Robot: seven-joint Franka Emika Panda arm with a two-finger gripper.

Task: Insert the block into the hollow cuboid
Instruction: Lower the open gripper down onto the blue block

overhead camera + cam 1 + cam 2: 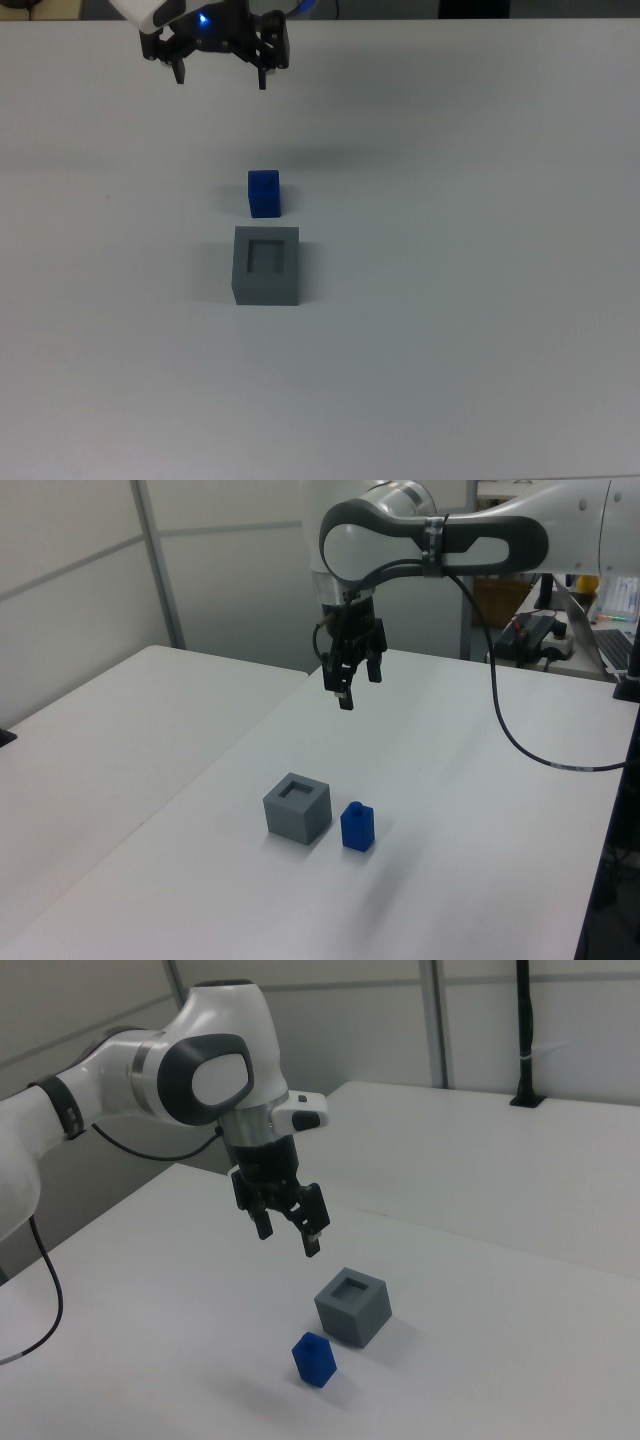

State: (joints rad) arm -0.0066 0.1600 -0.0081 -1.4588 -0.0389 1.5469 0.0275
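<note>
Gripper point(221, 76) spread wide, holding nothing (clear of the table). Below it: smooth blue block point(264, 193), just beside matte grey hollow cuboid point(267, 266) with square recess.

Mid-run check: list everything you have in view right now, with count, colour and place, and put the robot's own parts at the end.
block: one, bright blue, on the table, just above the hollow cuboid in the top view, close to it but apart.
hollow cuboid: one, matte grey, near the table's middle, square recess in its top facing up and empty.
table: one, white, under both things; a second white table adjoins it in the left view.
cable: one, black, hanging from the arm in the left view.
arm: one, white and grey, reaching over the table.
gripper: one, black, open, in the air above the table, holding nothing, away from the block.
</note>
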